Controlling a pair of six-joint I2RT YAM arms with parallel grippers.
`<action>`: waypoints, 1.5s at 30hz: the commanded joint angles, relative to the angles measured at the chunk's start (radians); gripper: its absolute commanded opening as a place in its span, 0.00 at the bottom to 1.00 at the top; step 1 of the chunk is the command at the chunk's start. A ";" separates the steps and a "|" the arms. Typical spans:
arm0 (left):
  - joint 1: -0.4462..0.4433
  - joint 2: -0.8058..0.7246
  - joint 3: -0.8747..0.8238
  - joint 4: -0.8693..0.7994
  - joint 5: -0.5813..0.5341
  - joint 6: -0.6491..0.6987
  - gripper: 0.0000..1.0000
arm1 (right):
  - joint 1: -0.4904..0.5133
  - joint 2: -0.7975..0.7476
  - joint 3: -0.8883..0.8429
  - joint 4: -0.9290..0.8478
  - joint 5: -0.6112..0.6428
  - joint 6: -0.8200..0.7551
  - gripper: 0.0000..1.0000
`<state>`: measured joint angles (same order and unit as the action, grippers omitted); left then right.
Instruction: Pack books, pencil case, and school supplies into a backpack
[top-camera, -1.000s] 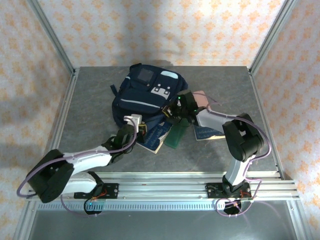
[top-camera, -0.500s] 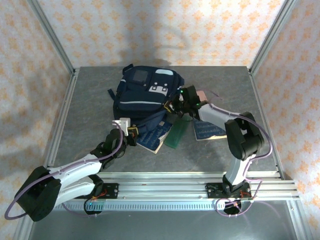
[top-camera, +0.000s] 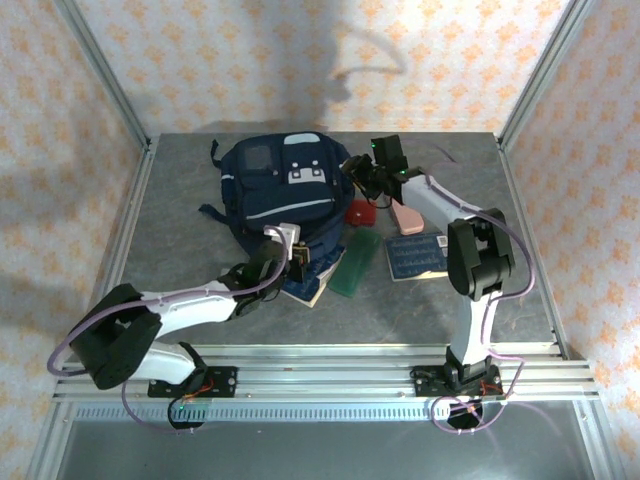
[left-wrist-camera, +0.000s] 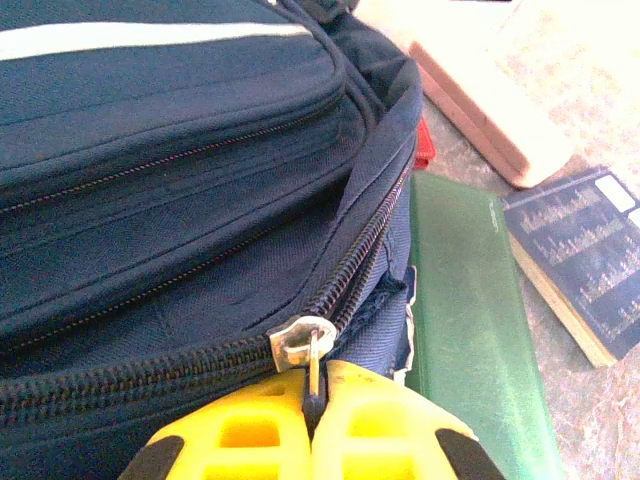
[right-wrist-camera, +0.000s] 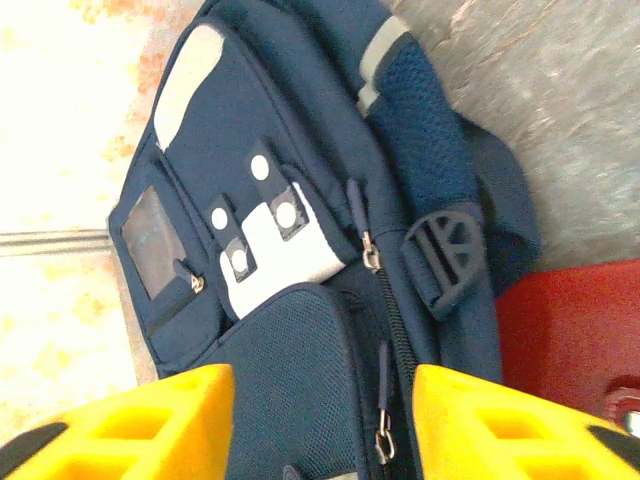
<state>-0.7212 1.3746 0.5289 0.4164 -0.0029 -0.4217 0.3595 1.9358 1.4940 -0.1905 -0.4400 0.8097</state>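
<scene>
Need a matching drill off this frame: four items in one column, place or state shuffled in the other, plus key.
1. zipper pull
2. pencil case
3. green rectangle
4. right gripper

A. pale pink, right of the backpack
B. pinched between the left fingers
C. flat beside the blue book
D. fingers apart, holding nothing

Pairs: 1-B, 2-A, 3-C, 4-D

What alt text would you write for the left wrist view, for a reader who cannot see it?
The left gripper is shut on the metal zipper pull of a navy backpack. To the right, on the grey table, lie a green rectangle, a blue book and a pink pencil case.
</scene>
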 joint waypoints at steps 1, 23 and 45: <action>-0.011 0.019 0.043 0.085 0.018 0.009 0.00 | 0.011 -0.133 -0.107 -0.058 -0.002 -0.020 0.53; -0.038 0.055 0.064 0.072 0.017 0.037 0.00 | 0.224 -0.110 -0.259 0.013 -0.116 0.089 0.56; 0.179 -0.285 -0.217 -0.107 -0.091 -0.064 0.00 | 0.100 -0.154 -0.293 0.030 -0.041 0.058 0.00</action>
<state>-0.6079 1.1713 0.3626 0.3878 -0.0036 -0.4690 0.5476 1.8469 1.2236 -0.1814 -0.5995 0.9115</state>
